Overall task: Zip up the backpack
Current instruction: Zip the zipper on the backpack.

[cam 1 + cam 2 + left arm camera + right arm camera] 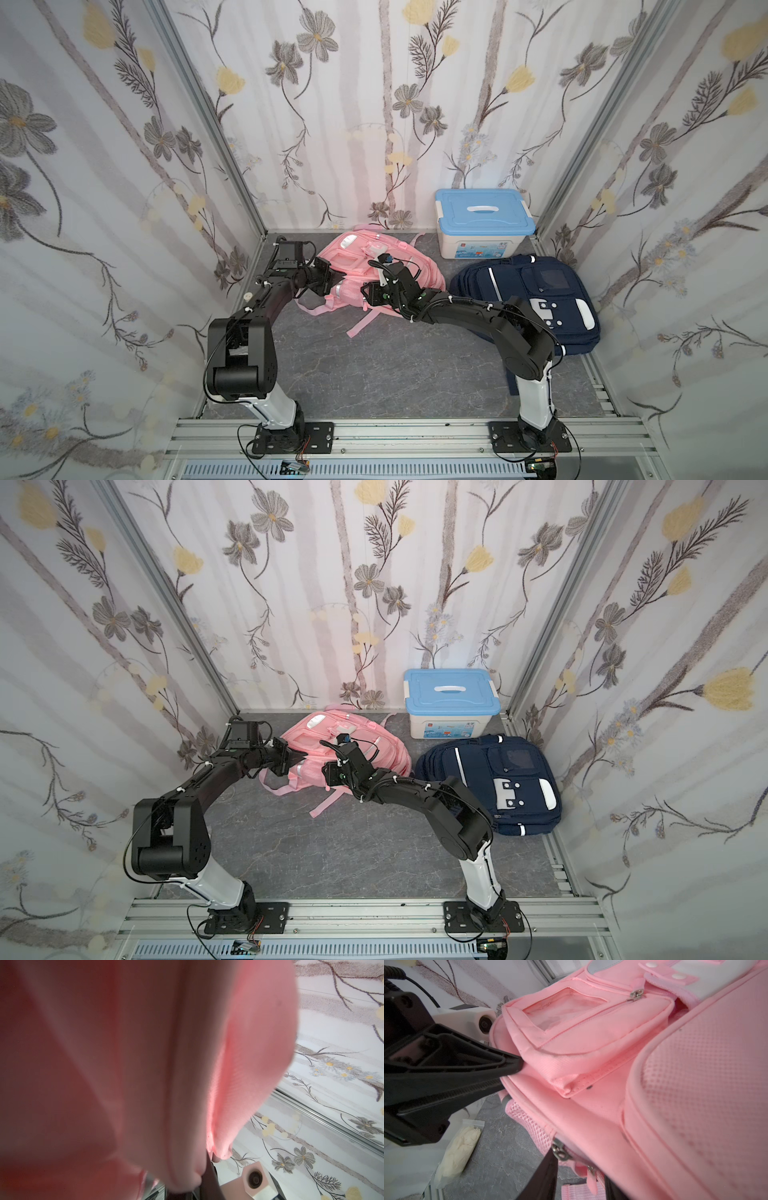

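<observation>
A pink backpack [374,266] [345,746] lies at the back of the grey table, seen in both top views. My left gripper [334,277] [301,757] is shut on the fabric at its left edge. In the right wrist view its black fingertips [515,1064] pinch that pink edge. Pink cloth fills the left wrist view, with my left gripper [209,1157] clamped on a fold. My right gripper [370,293] [579,1184] is at the bag's near side, open, its jaws on either side of a pink zipper pull [592,1182] without touching it. A metal slider [559,1152] sits beside it.
A navy backpack [536,299] lies to the right by the side wall. A white box with a blue lid [482,224] stands at the back right. A clear bag of pale gloves [460,1151] lies on the table near the left arm. Loose pink straps [361,324] trail forward.
</observation>
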